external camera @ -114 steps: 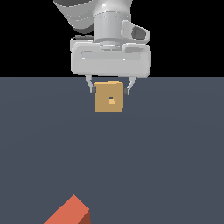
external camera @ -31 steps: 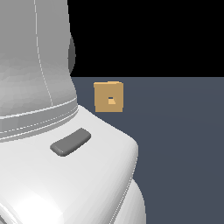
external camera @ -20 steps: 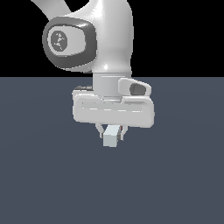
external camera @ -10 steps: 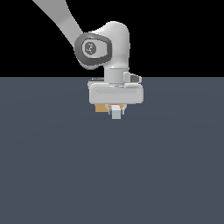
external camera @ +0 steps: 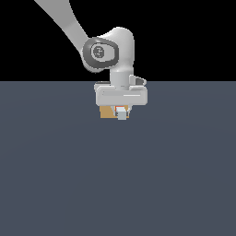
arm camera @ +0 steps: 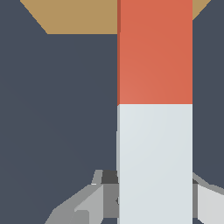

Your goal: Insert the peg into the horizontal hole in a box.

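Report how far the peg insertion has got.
Done: the peg is picked up, gripped at its white end between the fingers, and carried up to the tan box. In hand: its red end points at the box. Left: entering the hole, which is hidden in both views, so insertion cannot be confirmed.

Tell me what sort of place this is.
Probably a simulated test scene, not a real room: a flat, featureless dark floor under a black void, holding only a robot arm, a tan box and a two-tone peg.
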`<state>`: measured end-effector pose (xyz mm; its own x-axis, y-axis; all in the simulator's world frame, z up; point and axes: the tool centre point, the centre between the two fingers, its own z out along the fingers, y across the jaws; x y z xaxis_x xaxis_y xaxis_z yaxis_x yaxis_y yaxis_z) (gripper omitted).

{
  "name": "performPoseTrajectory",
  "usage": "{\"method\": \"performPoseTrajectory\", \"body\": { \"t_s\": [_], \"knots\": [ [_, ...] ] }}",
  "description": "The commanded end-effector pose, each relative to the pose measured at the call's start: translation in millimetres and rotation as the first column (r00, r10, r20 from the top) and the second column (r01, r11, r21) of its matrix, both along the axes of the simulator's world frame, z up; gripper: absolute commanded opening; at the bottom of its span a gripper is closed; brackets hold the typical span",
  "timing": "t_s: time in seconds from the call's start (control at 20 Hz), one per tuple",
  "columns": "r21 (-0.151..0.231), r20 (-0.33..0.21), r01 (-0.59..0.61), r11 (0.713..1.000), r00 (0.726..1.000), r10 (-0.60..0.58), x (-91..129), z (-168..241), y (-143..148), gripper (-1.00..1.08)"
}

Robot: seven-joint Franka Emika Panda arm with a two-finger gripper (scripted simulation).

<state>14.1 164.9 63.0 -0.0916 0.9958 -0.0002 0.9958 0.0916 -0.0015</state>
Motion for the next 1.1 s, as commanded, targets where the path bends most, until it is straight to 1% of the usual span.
{"method": "performPoseTrajectory", "body": {
  "t_s": [0.0,0.4,0.55,0.7,1.05],
  "knots": [
    [0.0,0.0,0.0,1.0,1.0,0.0,0.0,0.0,0.1,-1.0],
    [0.0,0.001,-0.003,1.0,1.0,0.003,1.3,0.6,-0.6,-1.0],
    [0.0,0.001,-0.003,1.0,1.0,0.003,0.4,0.6,6.0,-1.0],
    [0.0,0.001,-0.003,1.0,1.0,0.003,-1.5,0.6,20.9,-1.0],
    [0.0,0.002,-0.004,1.0,1.0,0.004,-6.6,1.3,70.0,-1.0]
  ]
}}
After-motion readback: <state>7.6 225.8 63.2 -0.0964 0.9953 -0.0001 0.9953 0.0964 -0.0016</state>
